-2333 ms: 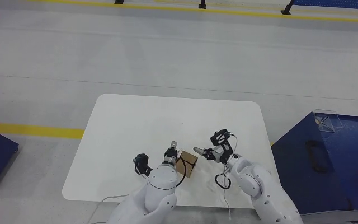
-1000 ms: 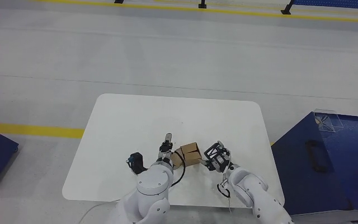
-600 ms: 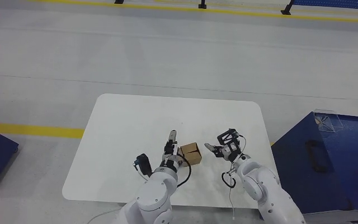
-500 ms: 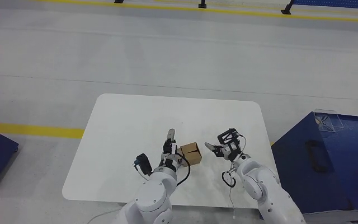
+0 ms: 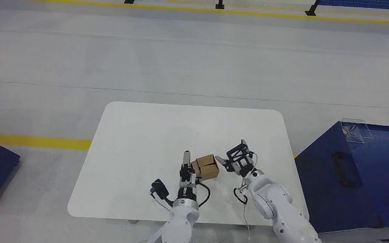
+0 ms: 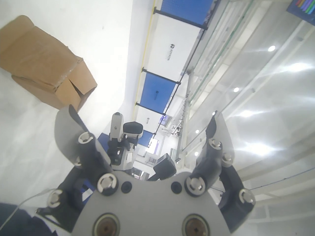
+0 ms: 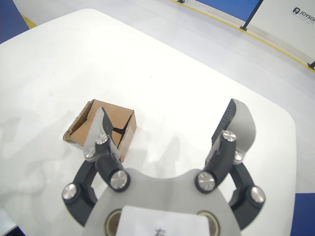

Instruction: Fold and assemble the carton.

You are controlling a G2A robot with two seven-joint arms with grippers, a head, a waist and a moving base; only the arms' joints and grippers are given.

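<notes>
1. The carton [image 5: 205, 166] stands upright on the surface [image 5: 152, 127], towards the robot's edge and between the two arms.
2. Both sets of jaws are spread wide, and nothing is held by either.
3. The left jaws are just beside the carton's left end and the right jaws just beside its right end. Neither arm can be judged nearer.
4. The long axis is judged to run from one arm across to the other.
5. In the right wrist view, an open end of the carton [image 7: 115, 115] with loose inward flaps is shown, outside the jaws.
6. In the left wrist view, the carton [image 6: 44, 62] shows a plain side and flaps meeting at a gap.
</notes>
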